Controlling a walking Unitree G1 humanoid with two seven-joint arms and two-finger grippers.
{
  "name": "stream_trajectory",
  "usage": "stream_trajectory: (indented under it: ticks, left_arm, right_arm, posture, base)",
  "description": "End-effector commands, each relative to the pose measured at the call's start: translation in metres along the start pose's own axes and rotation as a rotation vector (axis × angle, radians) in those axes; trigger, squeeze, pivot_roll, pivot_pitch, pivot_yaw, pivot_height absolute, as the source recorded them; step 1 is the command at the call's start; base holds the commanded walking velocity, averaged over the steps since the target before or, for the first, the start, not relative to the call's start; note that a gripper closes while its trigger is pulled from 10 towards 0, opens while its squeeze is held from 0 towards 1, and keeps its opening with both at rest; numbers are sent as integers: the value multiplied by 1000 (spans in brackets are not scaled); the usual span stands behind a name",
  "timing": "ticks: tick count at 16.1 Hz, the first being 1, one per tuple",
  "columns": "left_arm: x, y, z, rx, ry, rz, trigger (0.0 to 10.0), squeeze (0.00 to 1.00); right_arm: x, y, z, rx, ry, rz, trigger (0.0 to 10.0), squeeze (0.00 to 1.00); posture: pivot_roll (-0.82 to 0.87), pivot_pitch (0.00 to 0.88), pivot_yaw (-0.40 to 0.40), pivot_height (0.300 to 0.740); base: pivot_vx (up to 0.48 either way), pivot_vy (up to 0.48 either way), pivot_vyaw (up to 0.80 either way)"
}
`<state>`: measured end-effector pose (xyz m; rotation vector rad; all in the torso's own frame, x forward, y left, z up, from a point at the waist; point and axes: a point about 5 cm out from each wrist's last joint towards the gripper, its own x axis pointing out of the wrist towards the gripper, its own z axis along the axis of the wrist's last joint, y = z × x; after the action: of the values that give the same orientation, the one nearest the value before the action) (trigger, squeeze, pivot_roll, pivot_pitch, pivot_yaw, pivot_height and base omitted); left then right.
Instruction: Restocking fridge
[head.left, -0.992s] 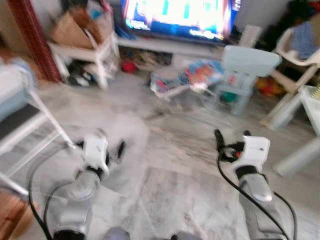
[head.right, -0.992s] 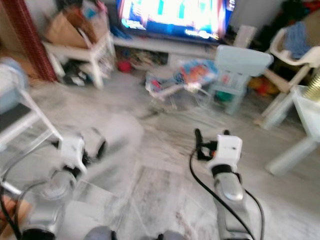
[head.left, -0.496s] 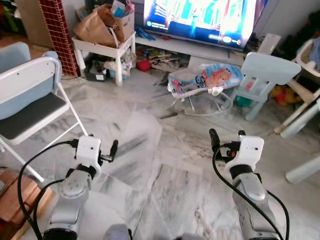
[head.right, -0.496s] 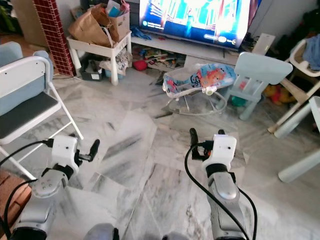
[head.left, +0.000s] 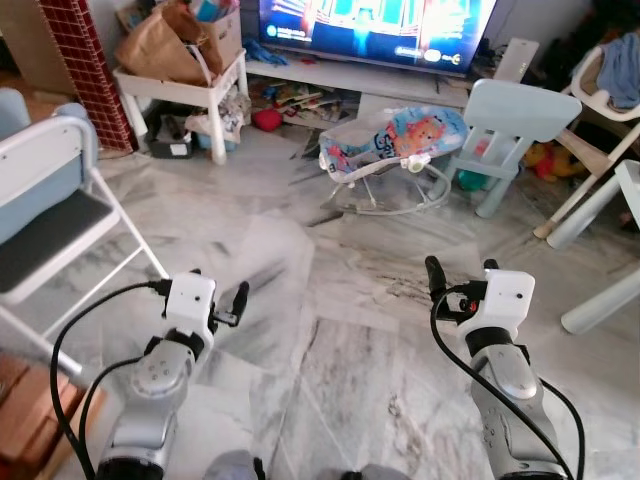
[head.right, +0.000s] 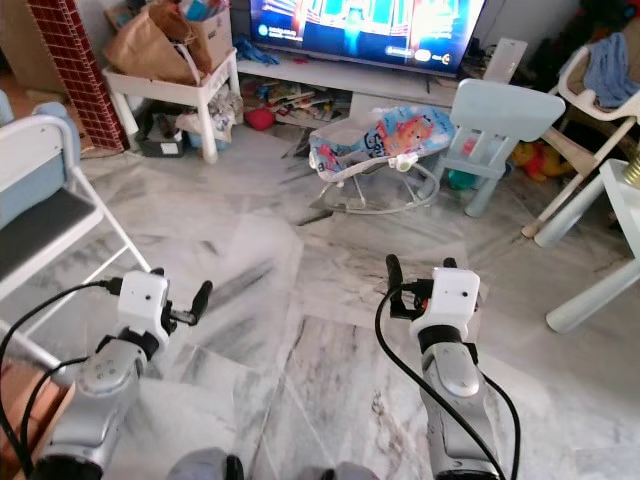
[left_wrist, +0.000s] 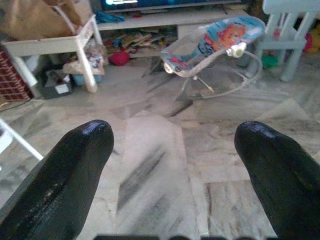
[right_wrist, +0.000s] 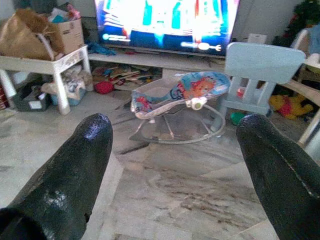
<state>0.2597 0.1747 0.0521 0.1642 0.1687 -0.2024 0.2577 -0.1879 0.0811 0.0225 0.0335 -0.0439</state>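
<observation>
Living room, no fridge or groceries visible; progress can't be judged. Left gripper (head.left: 215, 297) and right gripper (head.left: 462, 279) both spread, holding nothing, above marble floor (head.left: 340, 370).

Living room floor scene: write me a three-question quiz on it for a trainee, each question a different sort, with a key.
1. True or false: the left gripper holds a bottle.
2. Multiple choice: what stands straight ahead of the robot, before the television? A) a baby bouncer B) a fridge C) a laundry basket
3. Fill in: the brown paper bag sits on a small white ____.

Key:
1. False: both the left gripper and the right gripper have open jaws with nothing between them.
2. A: the baby bouncer stands on the marble floor, beside a pale blue chair.
3. Table.
</observation>
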Motion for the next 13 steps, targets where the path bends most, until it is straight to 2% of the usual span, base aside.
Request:
stream_trajectory:
  ticks: [1, 3, 5, 7, 9, 13]
  left_arm:
    - [2, -1, 6, 25, -23, -7, 10000, 0]
    - [0, -1, 9, 63, -43, 1, 10000, 0]
    - [-11, 5, 4, 56, -31, 35, 10000, 0]
    - [-13, 5, -1, 67, -10, 24, 10000, 0]
    - [-6, 5, 4, 105, -31, 16, 10000, 0]
    - [0, 14, 15, 93, -67, 82, 10000, 0]
  right_arm:
    - [0, -3, -1, -2, 3, -19, 10000, 0]
    - [-1, -4, -2, 0, -6, -26, 10000, 0]
    - [-3, -6, 1, -11, -31, -43, 10000, 0]
    - [-6, -6, 1, -12, -36, -58, 10000, 0]
    - [-11, -6, -5, -23, -28, -88, 10000, 0]
    - [-17, -3, -11, -22, -15, -74, 10000, 0]
  posture:
    - [73, 33, -67, 740]
    - [81, 29, -54, 740]
    - [72, 28, -28, 740]
    - [57, 23, 6, 740]
    - [48, 18, 26, 740]
    - [54, 18, 5, 740]
  base:
    - [0, 0, -800]
    - [0, 0, -606]
    - [0, 0, 0]
    - [0, 0, 0]
    - [0, 0, 0]
    - [0, 0, 0]
